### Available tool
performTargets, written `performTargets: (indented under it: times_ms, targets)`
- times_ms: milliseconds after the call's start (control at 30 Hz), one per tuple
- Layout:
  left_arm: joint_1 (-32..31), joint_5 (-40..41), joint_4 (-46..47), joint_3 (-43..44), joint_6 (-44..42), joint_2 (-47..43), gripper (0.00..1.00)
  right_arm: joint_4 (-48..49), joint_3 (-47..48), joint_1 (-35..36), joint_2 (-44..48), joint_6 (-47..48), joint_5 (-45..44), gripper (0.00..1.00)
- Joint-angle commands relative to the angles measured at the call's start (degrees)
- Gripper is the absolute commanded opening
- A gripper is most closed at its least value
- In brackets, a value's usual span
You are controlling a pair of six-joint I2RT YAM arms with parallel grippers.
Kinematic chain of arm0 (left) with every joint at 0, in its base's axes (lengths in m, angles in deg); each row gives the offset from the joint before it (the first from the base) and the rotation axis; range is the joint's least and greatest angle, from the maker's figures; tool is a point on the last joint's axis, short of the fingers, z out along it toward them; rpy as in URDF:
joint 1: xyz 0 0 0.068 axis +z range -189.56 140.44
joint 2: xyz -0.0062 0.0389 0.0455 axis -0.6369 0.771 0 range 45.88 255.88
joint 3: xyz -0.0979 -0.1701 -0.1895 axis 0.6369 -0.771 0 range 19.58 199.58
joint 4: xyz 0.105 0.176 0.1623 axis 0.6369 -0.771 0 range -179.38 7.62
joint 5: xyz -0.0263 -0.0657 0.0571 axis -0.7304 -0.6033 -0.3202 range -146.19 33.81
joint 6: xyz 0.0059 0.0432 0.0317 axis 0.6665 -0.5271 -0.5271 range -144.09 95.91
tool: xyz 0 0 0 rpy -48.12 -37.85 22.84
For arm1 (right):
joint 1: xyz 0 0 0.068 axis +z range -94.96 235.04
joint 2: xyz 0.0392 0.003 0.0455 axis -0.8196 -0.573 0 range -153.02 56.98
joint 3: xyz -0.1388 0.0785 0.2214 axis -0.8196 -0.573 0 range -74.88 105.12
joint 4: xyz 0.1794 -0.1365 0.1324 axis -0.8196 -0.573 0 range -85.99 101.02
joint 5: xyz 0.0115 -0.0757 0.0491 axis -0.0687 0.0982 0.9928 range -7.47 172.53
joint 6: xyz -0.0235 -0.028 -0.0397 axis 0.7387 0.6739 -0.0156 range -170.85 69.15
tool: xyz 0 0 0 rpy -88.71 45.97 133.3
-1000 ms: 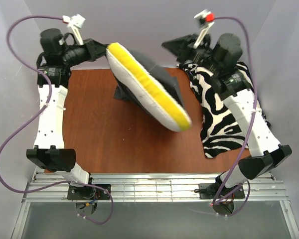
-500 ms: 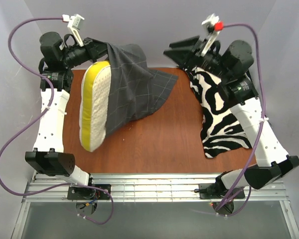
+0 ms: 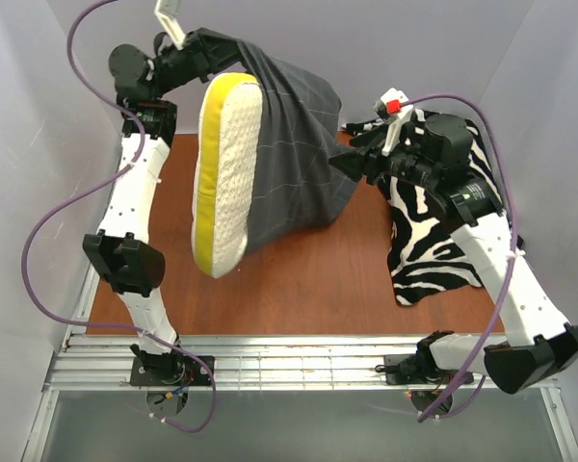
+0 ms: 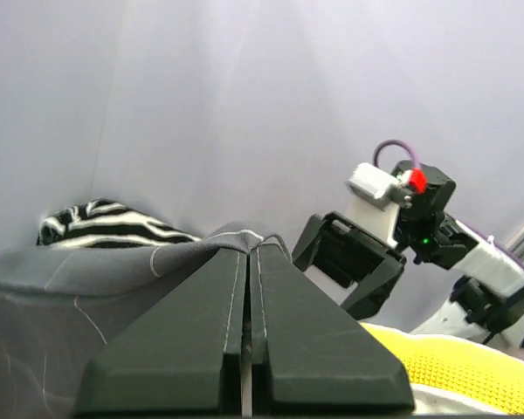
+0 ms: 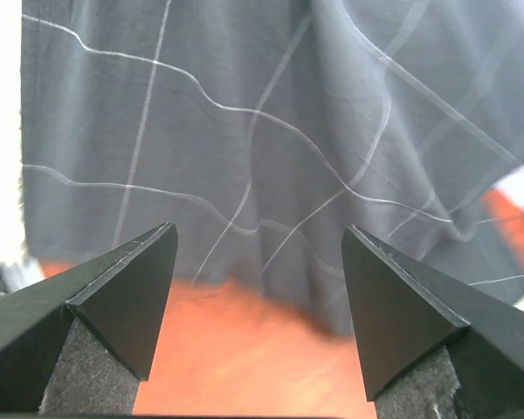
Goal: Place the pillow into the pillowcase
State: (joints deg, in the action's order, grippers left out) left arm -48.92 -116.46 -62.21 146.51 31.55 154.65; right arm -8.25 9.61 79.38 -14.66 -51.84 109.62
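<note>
Right, worktop (image 3: pixel 299 279) first: brown wood, under everything. Pillowcase (image 3: pixel 294 154) hangs above it from the top back, lifted prob. so the cloth's own weight drags it down over the pillow. Pillow (image 3: pixel 229 164) dangles upright, yellow edge to the left, right face against the grey cloth. It's only partly covered, so approx. halfway. Zebra cloth (image 3: pixel 433 250) lies flat at right, out of the way. Left hand (image 4: pixel 247 253) is clamped on the pillowcase's top edge; can't tell if the pillow is pinched too. Right hand (image 5: pixel 258 231), fingers apart, faces the cloth w/ nothing held, prob. to re-grab.
</note>
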Motion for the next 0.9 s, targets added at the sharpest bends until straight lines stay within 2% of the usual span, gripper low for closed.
performTargets:
  times_ms: [0,33,67,133,167,200,267,300,333,400,467,533,600,633,733,767,833,867]
  targets:
    - [9.25,3.25,16.29,-14.46,13.34,-9.0,0.0,-2.53,-2.21,-0.34,3.25,7.14,-5.81,0.71]
    - [12.5,1.84,18.75,-20.7,14.84,-10.67,0.0,-2.44,-3.09,-0.34,3.78,7.58,-6.52,0.71]
    - [14.36,0.34,18.77,-32.94,12.59,-14.25,0.0,-2.36,-3.88,-0.34,3.87,8.37,-6.79,0.72]
    - [19.28,-2.65,10.82,-41.47,4.18,-17.35,0.0,-2.35,-6.6,-0.34,3.44,8.55,-7.05,0.71]
    - [20.43,-3.79,0.25,-45.16,-3.27,-18.84,0.0,-2.35,-7.66,-0.43,3.17,8.55,-7.31,0.71]
    - [22.35,-3.8,-7.26,-48.59,-18.22,-18.95,0.0,-2.27,-8.89,-0.43,2.39,8.73,-6.19,0.71]
    - [23.34,-2.23,-20.63,-50.64,-34.55,-17.37,0.15,-2.35,-11.97,-0.26,1.42,8.64,-4.43,0.7]
    - [23.6,1.96,-35.48,-49.95,-41.85,-14.58,0.36,-2.44,-12.94,-0.26,0.8,8.64,-2.94,0.7]
    - [23.52,8.26,-39.81,-50.03,-51.76,-13.25,0.43,-2.36,-13.99,-0.08,-0.16,8.03,-0.83,0.68]
    - [23.69,14.71,-49.02,-48.46,-59.03,-10.44,0.51,-2.09,-17.94,-0.08,-1.22,7.24,0.59,0.64]
    - [23.78,21.82,-49.69,-49.5,-62.21,-11.64,0.57,-2.0,-20.93,0.53,-3.06,7.23,1.65,0.63]
    - [23.78,23.53,-50.57,-51.16,-66.59,-16.27,0.66,-1.65,-24.8,0.89,-5.86,8.37,0.16,0.61]
    - [23.78,24.15,-51.62,-52.57,-70.21,-22.42,0.7,-0.34,-26.65,1.06,-10.33,8.9,-2.11,0.61]
    - [23.78,24.15,-52.67,-53.62,-72.84,-24.2,0.75,1.23,-26.39,1.06,-12.19,9.77,-2.83,0.61]
    - [23.69,20.03,-64.77,-53.55,-88.54,-28.16,0.79,2.39,-20.7,1.06,-20.89,11.09,-4.77,0.61]
    - [23.78,19.84,-73.6,-54.33,-98.43,-28.96,0.79,2.48,-17.11,1.15,-25.44,11.19,-5.81,0.61]
    - [23.78,22.11,-82.59,-59.31,-106.57,-32.11,0.8,2.65,-13.23,0.98,-29.85,12.5,-7.13,0.62]
    - [23.87,23.52,-84.13,-61.78,-114.1,-33.7,0.8,2.83,-11.56,0.8,-31.88,13.2,-8.18,0.62]
